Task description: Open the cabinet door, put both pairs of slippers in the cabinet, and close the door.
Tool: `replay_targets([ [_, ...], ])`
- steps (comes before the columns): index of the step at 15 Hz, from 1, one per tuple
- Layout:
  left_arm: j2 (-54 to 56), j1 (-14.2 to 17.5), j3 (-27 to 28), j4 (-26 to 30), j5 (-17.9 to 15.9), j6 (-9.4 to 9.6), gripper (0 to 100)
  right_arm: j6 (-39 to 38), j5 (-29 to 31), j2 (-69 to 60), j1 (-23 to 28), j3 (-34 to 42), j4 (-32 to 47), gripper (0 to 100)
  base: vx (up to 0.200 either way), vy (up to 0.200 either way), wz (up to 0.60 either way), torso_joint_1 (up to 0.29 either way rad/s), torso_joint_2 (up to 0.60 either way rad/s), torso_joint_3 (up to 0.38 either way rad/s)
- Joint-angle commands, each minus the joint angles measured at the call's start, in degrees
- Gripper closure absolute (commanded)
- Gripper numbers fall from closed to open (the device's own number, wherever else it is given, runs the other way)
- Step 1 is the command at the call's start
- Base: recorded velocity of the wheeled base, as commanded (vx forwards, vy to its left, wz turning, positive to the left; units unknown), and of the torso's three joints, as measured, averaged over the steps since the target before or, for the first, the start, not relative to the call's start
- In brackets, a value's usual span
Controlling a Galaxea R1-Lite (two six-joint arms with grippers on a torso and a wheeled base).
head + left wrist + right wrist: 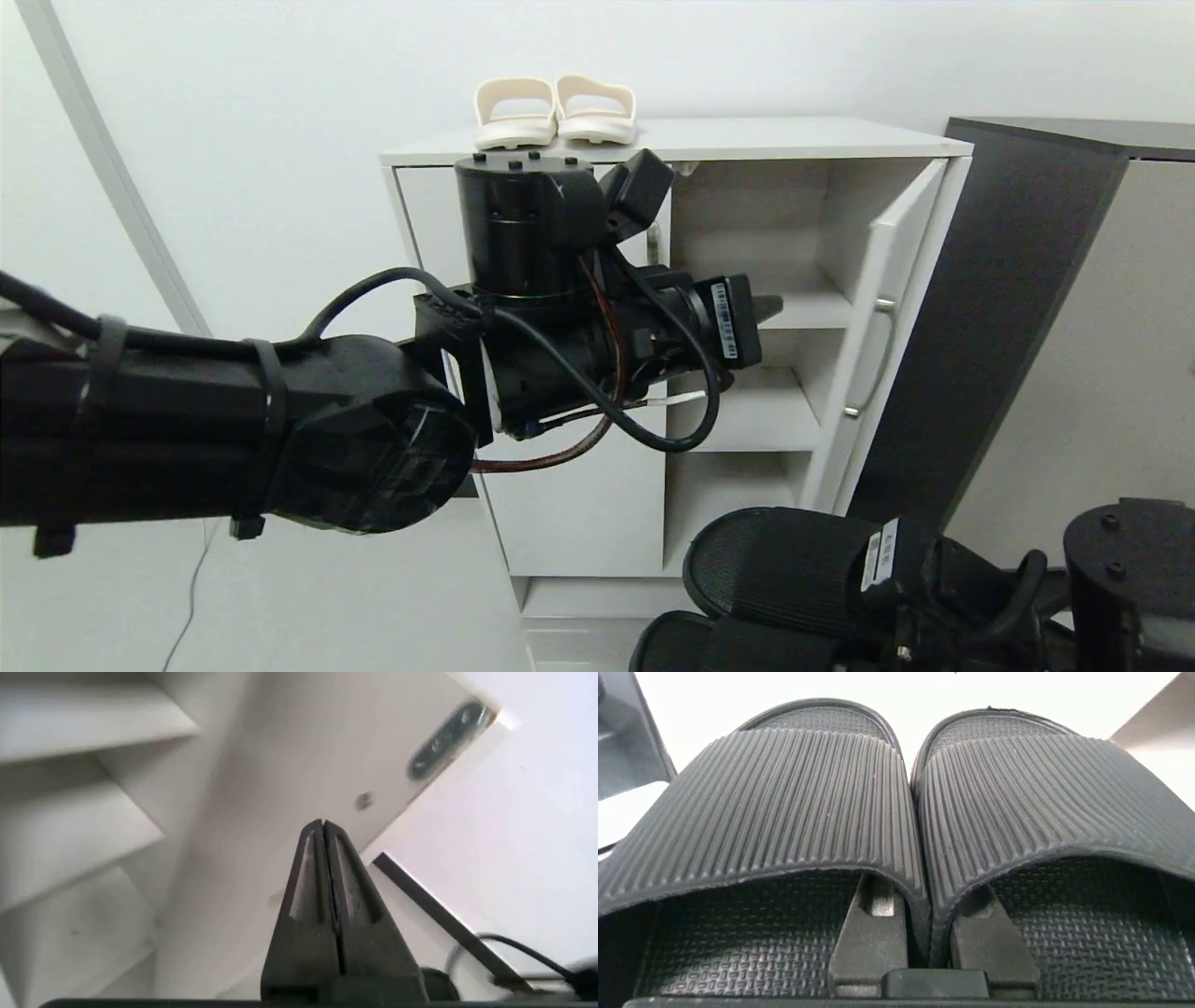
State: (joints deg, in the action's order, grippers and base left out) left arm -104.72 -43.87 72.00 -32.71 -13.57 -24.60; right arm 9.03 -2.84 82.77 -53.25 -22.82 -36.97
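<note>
Two pairs to stash. The black slippers [775, 560] sit lower right in the head view, and the right hand [929, 926] is pinching them together where they meet, one finger under each strap. The cream slippers [555, 112] are up top center on the cabinet [794, 140]. The door [887, 308] is swung open at right of center. The left hand [323, 835] is pressed together, holding nothing, right in front of the shelves [747, 415]. Looks like the loading step: I'd say the black pair goes onto a shelf next, once the left arm gets out of the opening.

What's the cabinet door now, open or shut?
Open: the cabinet door is swung outward, exposing the shelves inside.
</note>
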Motion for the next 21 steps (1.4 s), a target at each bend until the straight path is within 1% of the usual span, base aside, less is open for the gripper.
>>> replay_targets([
  [1,1.53,-0.6,-0.54,0.01,0.03,0.69,100,0.02,0.03,0.02,-0.01,-0.03,-0.03,100,0.0,0.0,0.0,0.0,0.0,0.0],
  [3,2.41,0.1,-1.42,0.01,0.12,1.22,100,-0.16,0.03,0.37,0.34,-0.38,-0.12,100,0.0,0.0,0.0,0.0,0.0,0.0],
  [5,7.86,1.07,-6.17,0.01,0.12,1.49,100,-1.04,0.12,1.78,3.15,-2.67,-0.12,100,0.0,0.0,0.0,0.0,0.0,0.0],
  [6,11.38,1.07,-9.16,0.19,0.12,2.1,100,-2.27,0.12,2.22,4.12,-3.55,-0.12,100,0.0,0.0,0.0,0.0,0.0,0.0],
  [7,15.51,1.07,-12.67,0.45,0.21,3.16,100,-3.76,0.12,2.66,4.73,-4.43,-0.2,100,0.0,0.0,0.0,0.0,0.0,0.0],
  [9,24.82,1.07,-21.64,0.8,1.09,6.14,100,-4.73,0.12,2.92,5.96,-4.86,-0.12,100,0.0,0.0,0.0,0.0,0.0,0.0],
  [11,32.21,1.07,-28.4,1.15,3.72,7.73,100,-4.73,0.12,3.1,6.31,-4.86,-0.29,100,0.0,0.0,0.0,0.0,0.0,0.0],
  [12,39.85,1.16,-33.68,3.26,7.33,8.87,100,-4.73,0.12,3.18,6.58,-4.86,-0.47,100,0.0,0.0,0.0,0.0,0.0,0.0],
  [13,43.63,1.6,-35.35,5.2,8.73,9.22,100,-4.73,0.12,3.18,6.67,-4.95,-0.47,100,0.0,0.0,0.0,0.0,0.0,0.0],
  [14,50.05,3.8,-37.28,10.3,9.96,10.19,100,-4.73,0.12,3.18,6.75,-5.13,-0.47,100,0.0,0.0,0.0,0.0,0.0,0.0],
  [15,54.36,5.99,-38.25,14.95,10.05,11.59,100,-4.73,0.12,3.18,6.75,-5.22,-0.47,100,0.0,0.0,0.0,0.0,0.0,0.0],
  [16,61.21,10.74,-39.04,22.6,10.49,14.76,100,-4.81,0.12,3.18,6.93,-5.48,-0.47,100,0.0,0.0,0.0,0.0,0.0,0.0],
  [17,66.13,15.05,-39.04,27.17,10.84,16.08,100,-4.81,0.03,3.45,7.72,-5.74,-0.47,100,0.0,0.0,0.0,0.0,0.0,0.0],
  [18,70.88,19.62,-39.3,31.48,10.93,16.34,100,-5.25,-0.06,4.5,9.48,-6.45,-0.56,100,0.0,0.0,0.0,0.0,0.0,0.0],
  [19,74.75,23.13,-39.39,35.34,11.28,16.51,100,-6.75,-0.15,5.12,10.62,-7.24,-0.56,100,0.0,0.0,0.0,0.0,0.0,0.0],
  [20,78.35,26.21,-39.65,38.77,12.43,17.48,100,-8.33,-0.06,5.38,11.32,-8.03,-0.56,100,0.0,0.0,0.0,0.0,0.0,0.0],
  [21,82.13,29.55,-40.71,41.32,14.89,19.68,100,-9.47,-0.06,5.64,11.94,-8.91,-0.56,100,0.0,0.0,0.0,0.0,0.0,0.0],
])
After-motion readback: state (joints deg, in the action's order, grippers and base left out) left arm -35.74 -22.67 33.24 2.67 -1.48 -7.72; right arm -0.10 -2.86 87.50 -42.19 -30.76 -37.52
